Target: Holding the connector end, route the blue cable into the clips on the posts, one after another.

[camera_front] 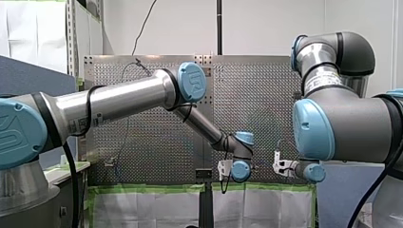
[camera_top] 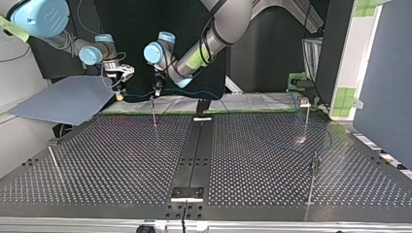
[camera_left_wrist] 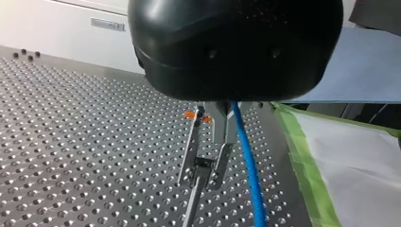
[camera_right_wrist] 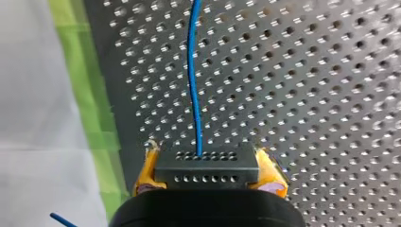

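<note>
Yellow pads [camera_right_wrist: 147, 170] of the right gripper [camera_right_wrist: 208, 172] are closed tight on the dark connector [camera_right_wrist: 206, 163], and from it the blue cable [camera_right_wrist: 194, 80] is led straight ahead over the perforated table [camera_right_wrist: 307, 94]. This grasp is shown by the right wrist view only. The left wrist view shows the metal fingers [camera_left_wrist: 189, 156] of the left gripper [camera_left_wrist: 197, 182]. They are held apart, with a post's clip [camera_left_wrist: 203, 164] between them, and the cable is passed just beside one finger, on its outer side. Further posts [camera_top: 307, 116], well apart, are seen in the top view and the front view.
</note>
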